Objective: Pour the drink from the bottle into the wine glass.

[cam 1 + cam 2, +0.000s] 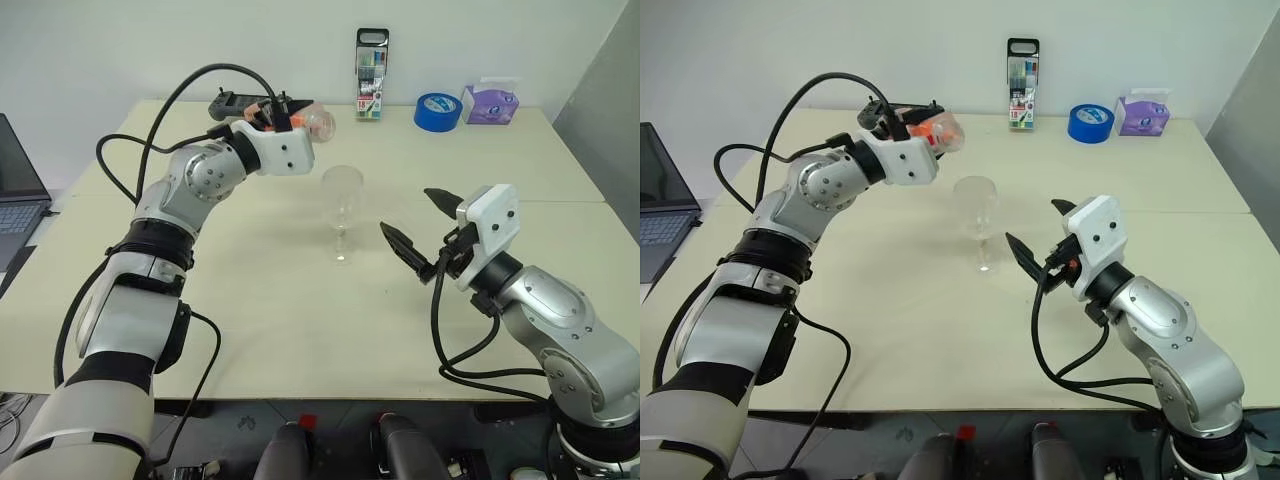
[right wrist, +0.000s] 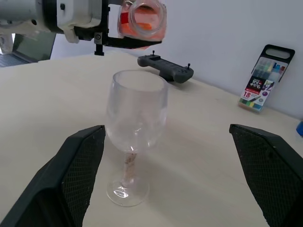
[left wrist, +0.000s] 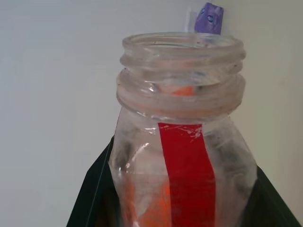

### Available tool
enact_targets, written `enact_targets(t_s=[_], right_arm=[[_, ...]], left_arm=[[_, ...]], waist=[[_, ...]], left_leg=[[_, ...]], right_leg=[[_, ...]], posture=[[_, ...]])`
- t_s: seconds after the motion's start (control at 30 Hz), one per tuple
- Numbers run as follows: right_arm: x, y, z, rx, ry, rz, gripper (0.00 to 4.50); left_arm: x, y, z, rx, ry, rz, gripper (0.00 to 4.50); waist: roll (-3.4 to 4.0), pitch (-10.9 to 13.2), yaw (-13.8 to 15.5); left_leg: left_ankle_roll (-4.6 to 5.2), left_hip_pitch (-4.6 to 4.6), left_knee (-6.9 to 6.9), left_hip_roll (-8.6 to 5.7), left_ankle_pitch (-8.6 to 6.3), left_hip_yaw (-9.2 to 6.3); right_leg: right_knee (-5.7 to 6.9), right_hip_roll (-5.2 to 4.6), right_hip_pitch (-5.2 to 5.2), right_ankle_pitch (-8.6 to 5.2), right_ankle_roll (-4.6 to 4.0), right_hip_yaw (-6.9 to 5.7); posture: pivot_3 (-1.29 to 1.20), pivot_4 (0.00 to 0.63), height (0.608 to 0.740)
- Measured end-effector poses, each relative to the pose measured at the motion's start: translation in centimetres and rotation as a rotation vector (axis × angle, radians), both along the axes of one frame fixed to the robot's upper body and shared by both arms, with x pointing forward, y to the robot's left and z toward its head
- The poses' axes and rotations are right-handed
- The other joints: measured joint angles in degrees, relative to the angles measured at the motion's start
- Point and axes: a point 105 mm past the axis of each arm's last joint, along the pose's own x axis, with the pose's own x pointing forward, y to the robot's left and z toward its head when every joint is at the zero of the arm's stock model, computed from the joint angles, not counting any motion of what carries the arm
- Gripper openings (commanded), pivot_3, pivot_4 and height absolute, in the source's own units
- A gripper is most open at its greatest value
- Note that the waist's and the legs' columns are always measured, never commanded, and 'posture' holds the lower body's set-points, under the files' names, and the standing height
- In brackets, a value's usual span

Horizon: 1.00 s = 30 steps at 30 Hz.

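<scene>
Orange drink, clear glass, pale table

The bottle is clear plastic with a red strip down one side, tinted by the bright orange drink inside. The wine glass is colourless and see-through. The table is plain cream. Both end effectors have black fingers with a fine mesh pattern on white housings. Behind stand a blue tape roll and a purple tissue box.

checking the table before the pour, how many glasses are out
1. The wine glass stands upright near the middle of the table, beside the tilted bottle held in the left gripper. No other glass is in sight.
</scene>
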Motion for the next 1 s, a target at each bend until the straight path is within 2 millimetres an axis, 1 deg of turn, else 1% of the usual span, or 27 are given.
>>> enact_targets(t_s=[0.17,0.27,0.43,0.57,0.67,0.83,1.0], right_arm=[[1.1,-0.4,0.4,0.002,-0.022,-0.031,4.5],[1.2,-0.3,0.6,0.004,-0.031,-0.027,4.5],[1.4,-0.5,0.3,-0.014,-0.018,-0.029,4.5],[1.4,-0.4,0.2,-0.021,-0.017,-0.017,4.5],[1.3,-0.2,0.2,-0.023,-0.013,-0.001,4.5],[0.8,0.6,-0.2,-0.023,0.023,0.07,4.5],[0.5,1.1,-0.5,-0.028,0.042,0.103,4.5]], left_arm=[[0.0,0.0,-0.8,0.068,-0.031,0.001,1.71],[0.0,-0.1,-0.5,0.07,-0.054,-0.002,1.71],[-0.1,-0.5,0.1,0.12,-0.101,-0.016,1.71],[-0.1,-0.6,0.4,0.152,-0.129,-0.022,1.71],[-0.2,-0.8,0.0,0.177,-0.137,-0.031,1.71],[0.1,-0.6,-0.1,0.185,-0.148,-0.017,1.71],[0.0,-1.0,-0.4,0.23,-0.166,-0.032,1.71]], waist=[[0.0,0.0,0.0],[0.0,0.0,0.0],[0.0,0.0,0.0],[0.0,0.0,0.0],[0.0,0.0,0.0],[0.0,0.0,0.0],[0.0,0.0,0.0]], left_leg=[[0.0,-0.01,0.0,0.0,0.0,0.02],[0.0,-0.03,-0.01,0.0,0.0,0.01],[0.0,-0.01,0.02,-0.02,0.0,0.05],[0.0,0.0,0.02,-0.01,0.0,0.03],[0.0,0.0,0.02,-0.01,0.0,0.04],[0.0,-0.01,0.02,-0.01,0.0,0.02],[0.0,-0.01,0.06,-0.02,0.0,0.05]], right_leg=[[0.01,0.0,0.0,0.0,0.0,0.0],[-0.01,0.0,0.0,0.0,0.0,-0.02],[0.02,-0.01,0.0,0.0,0.0,0.01],[0.04,0.0,0.0,0.0,0.0,-0.02],[0.03,0.0,0.0,0.0,0.0,-0.01],[0.04,0.0,0.0,0.0,0.0,-0.03],[0.05,-0.01,0.0,0.0,0.0,0.0]], posture=[[0.0,0.15,0.74],[0.0,0.15,0.74],[0.0,0.15,0.74],[0.0,0.15,0.74],[0.0,0.15,0.74],[0.0,0.15,0.74],[0.0,0.15,0.74]])
